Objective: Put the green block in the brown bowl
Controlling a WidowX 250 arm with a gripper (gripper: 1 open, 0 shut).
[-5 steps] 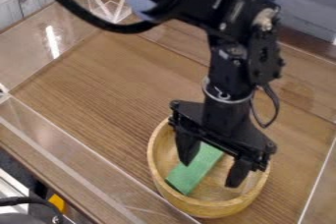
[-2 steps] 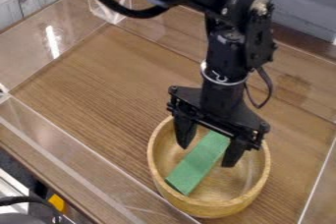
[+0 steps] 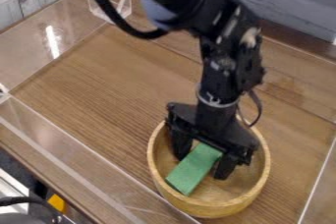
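Observation:
The green block (image 3: 192, 172) lies tilted inside the brown bowl (image 3: 252, 196), a wide tan wooden bowl at the front right of the table. Its lower end rests near the bowl's front-left wall. My gripper (image 3: 206, 160) points straight down into the bowl with its black fingers (image 3: 178, 149) spread on either side of the block's upper end. The jaws stand open, apart from the block's sides. The arm hides the upper end of the block and the back of the bowl.
The bowl stands on a wood-grain table (image 3: 105, 81). A clear plastic wall (image 3: 53, 31) runs along the left and front sides. The arm's black cable (image 3: 112, 17) loops above the table at the back.
The gripper has dropped down into the bowl, its open fingers now lower around the block. The block lies in the bowl as before.

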